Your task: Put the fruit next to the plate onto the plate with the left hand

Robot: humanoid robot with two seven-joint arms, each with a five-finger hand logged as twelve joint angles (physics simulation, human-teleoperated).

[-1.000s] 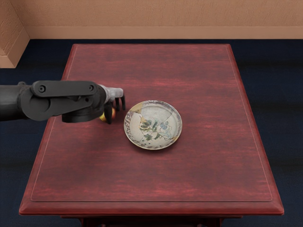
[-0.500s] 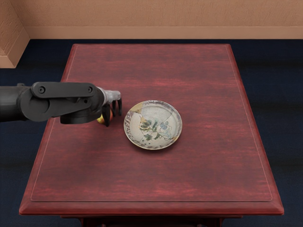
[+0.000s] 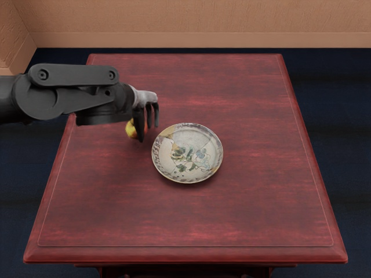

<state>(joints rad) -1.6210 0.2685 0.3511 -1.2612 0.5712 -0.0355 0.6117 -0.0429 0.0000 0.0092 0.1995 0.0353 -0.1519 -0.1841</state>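
Note:
A round ceramic plate (image 3: 187, 152) with a painted floral pattern sits near the middle of the red wooden table. Just left of its upper rim, my left hand (image 3: 144, 120) has its dark fingers curled down around a small yellow-orange fruit (image 3: 131, 129), which shows only partly behind the fingers. The hand and fruit appear raised a little off the tabletop, to the left of the plate. The black left forearm (image 3: 64, 98) comes in from the left edge. No right arm shows.
The table (image 3: 243, 220) spans most of the view, with a dark blue floor around it and a tan wall along the back. Nothing else stands on the tabletop besides the plate.
My left hand has risen and shifted slightly right toward the plate, carrying the fruit with it. The forearm sits higher in the view than before. The plate has not moved.

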